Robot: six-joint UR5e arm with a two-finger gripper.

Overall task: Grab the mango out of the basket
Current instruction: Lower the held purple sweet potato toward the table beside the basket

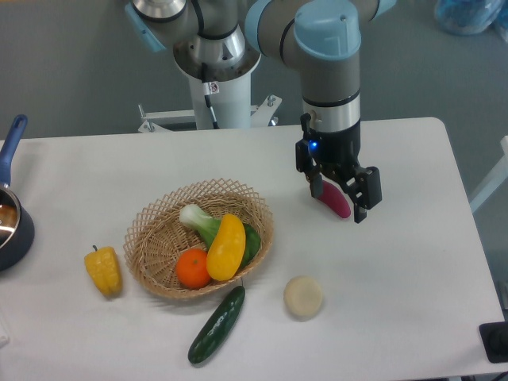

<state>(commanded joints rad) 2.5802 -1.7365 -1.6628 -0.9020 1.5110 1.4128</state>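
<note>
A dark pan (pixel 9 226) with a blue handle sits at the far left edge of the white table (pixel 413 270). Right of it lies a yellow bell pepper (pixel 104 270), just beside the basket (pixel 151 226). Inside the basket, the mango (pixel 225 247) leans against an orange (pixel 193 268), with a leafy green vegetable (pixel 202 222) behind. A cucumber (pixel 217 324) lies near the basket's front rim, a pale round item (pixel 303 297) to its right. Farther right, the pincer (pixel 343 194) hangs with fingers spread over a magenta vegetable (pixel 333 198); whether it touches is unclear.

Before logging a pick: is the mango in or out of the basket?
In. The mango lies inside the basket, leaning on the orange; the gripper is off to the side.
</note>
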